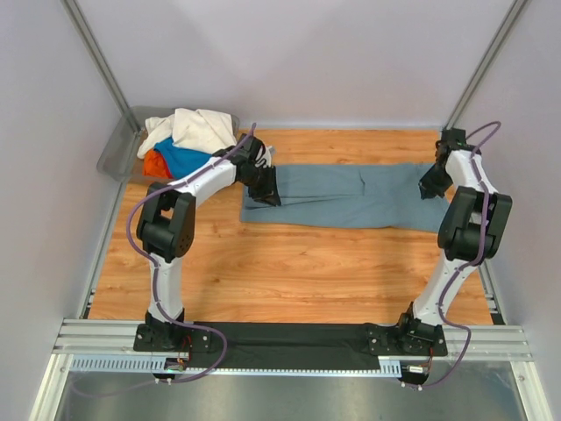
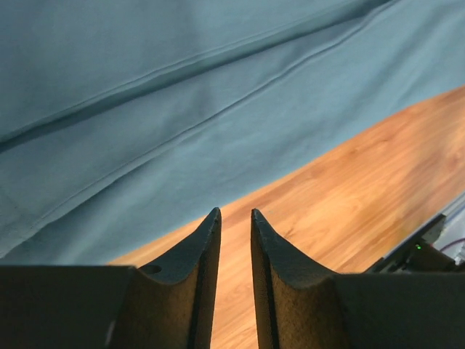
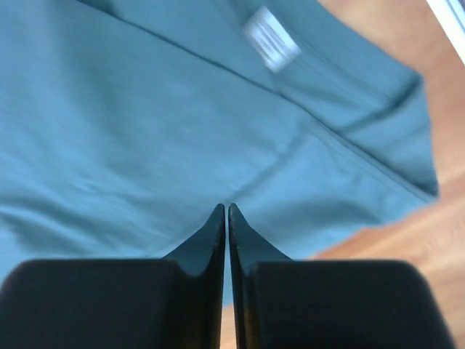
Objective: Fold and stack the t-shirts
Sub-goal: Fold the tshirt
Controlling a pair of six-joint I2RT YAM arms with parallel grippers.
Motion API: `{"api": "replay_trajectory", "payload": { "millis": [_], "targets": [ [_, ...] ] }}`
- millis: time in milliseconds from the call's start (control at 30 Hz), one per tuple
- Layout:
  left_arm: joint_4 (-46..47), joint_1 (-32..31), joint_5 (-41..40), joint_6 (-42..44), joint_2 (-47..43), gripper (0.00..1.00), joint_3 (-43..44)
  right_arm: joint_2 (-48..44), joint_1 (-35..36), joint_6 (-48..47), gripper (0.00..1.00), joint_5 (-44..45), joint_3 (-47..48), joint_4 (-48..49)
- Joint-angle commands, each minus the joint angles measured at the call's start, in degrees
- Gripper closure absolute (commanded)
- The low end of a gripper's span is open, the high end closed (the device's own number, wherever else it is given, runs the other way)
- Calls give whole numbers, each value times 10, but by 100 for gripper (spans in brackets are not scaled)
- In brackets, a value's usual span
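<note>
Slate t-shirt (image 1: 351,195): matt knit cloth (stitched seams) | table (image 1: 289,263): smooth wood grain, slight sheen | bin (image 1: 118,153): translucent plastic

Our two arms, white and black
We see white links, black joints and purple cables (image 1: 131,230) on left arm (image 1: 166,224) and right arm (image 1: 473,219) (tapered black fingers (image 2: 196,269)).

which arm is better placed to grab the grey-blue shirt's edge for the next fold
Probably left: the left gripper is slightly open at the edge of the shirt, beside the table. The right gripper is shut over mid-cloth near the neck label.
</note>
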Motion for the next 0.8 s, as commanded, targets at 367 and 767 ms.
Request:
{"api": "replay_trajectory", "payload": {
  "millis": [367,767],
  "targets": [
    [-52,51,-59,39,34,73,-47,-44,-81,19,100,-15,-232,84],
    [-67,49,-66,50,-57,73,-72,-100,-71,4,75,-43,-165,26]
  ]
}}
